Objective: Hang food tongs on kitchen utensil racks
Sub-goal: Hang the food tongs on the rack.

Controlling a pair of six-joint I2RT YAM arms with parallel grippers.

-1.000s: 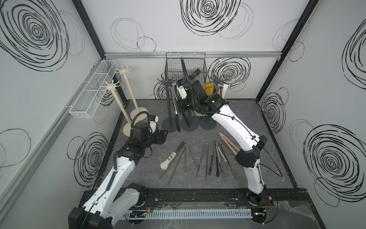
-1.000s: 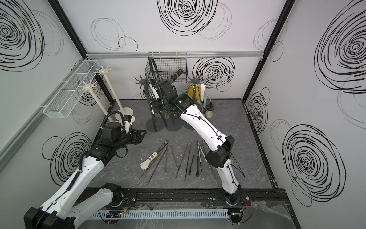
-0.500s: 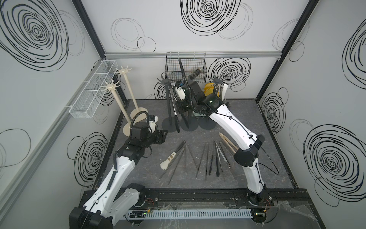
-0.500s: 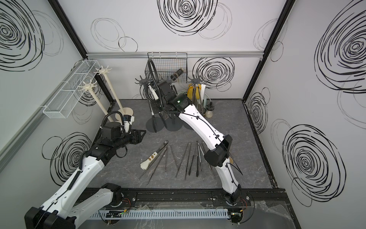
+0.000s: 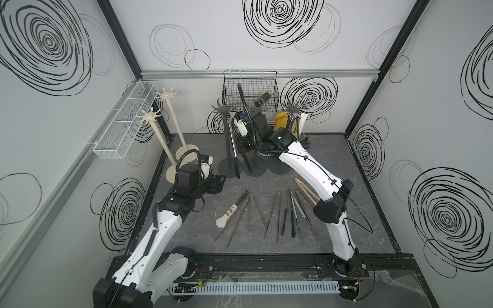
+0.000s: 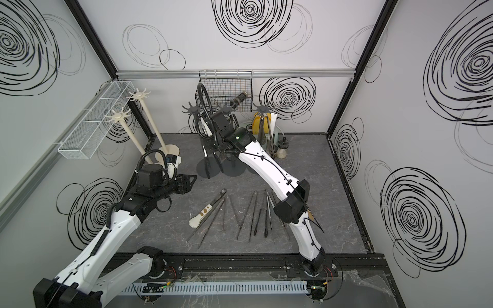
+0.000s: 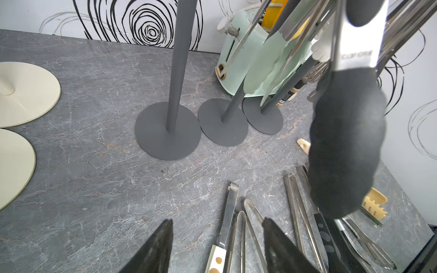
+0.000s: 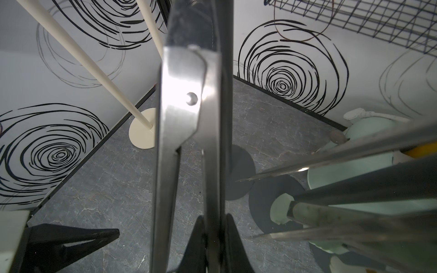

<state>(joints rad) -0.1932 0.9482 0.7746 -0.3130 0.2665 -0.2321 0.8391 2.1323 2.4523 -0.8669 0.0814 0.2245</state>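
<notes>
- Steel tongs (image 8: pixel 186 118) were clamped in the right pincer (image 8: pixel 212 224), beside a dark rack (image 5: pixel 227 138), upper middle of frame.
- Left pincer (image 7: pixel 217 222) stood apart, empty, over the tabletop (image 7: pixel 94 165).

The dark grey marbled surface (image 5: pixel 346 165) carries loose food tongs (image 5: pixel 272 213) fanned near its front edge. Three dark grey kitchen utensil racks (image 7: pixel 168 141) and a mint-green appliance (image 7: pixel 236 80) stand by the back edge, and two cream racks (image 7: pixel 30 94) by the back-left corner.

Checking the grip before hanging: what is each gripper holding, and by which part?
Right gripper: steel tongs, pinched on one arm near the riveted hinge. Left gripper: nothing.
</notes>
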